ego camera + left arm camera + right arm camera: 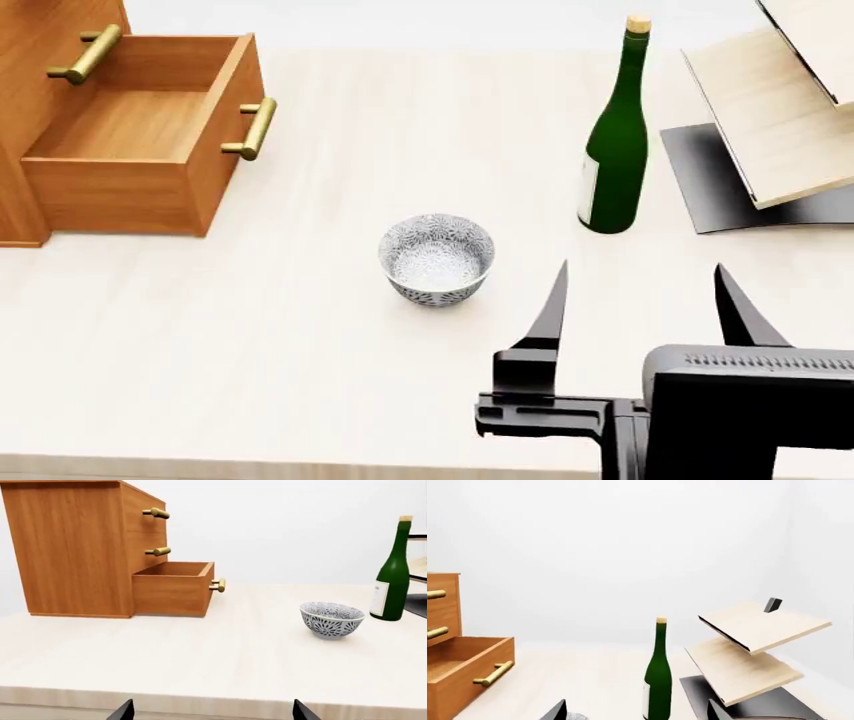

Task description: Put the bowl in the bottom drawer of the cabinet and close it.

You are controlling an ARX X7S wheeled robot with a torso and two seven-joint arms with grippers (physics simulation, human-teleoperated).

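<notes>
At centre frame, the bowl (437, 257) stands upright on the table (294, 350); the right gripper (641, 300), jaws spread, should straddle its rim before lifting toward the open bottom drawer (134, 150).

My pale wood table (267, 360) carries the cabinet (73, 550), the bowl (437, 258), a green bottle (617, 150) and a slanted rack (781, 120).

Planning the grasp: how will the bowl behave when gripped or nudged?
The bowl looks rigid and glazed, so probably slippery at the rim. Its narrow foot and rounded sides suggest that it could tip or slide if pushed. It is empty, so likely light.
</notes>
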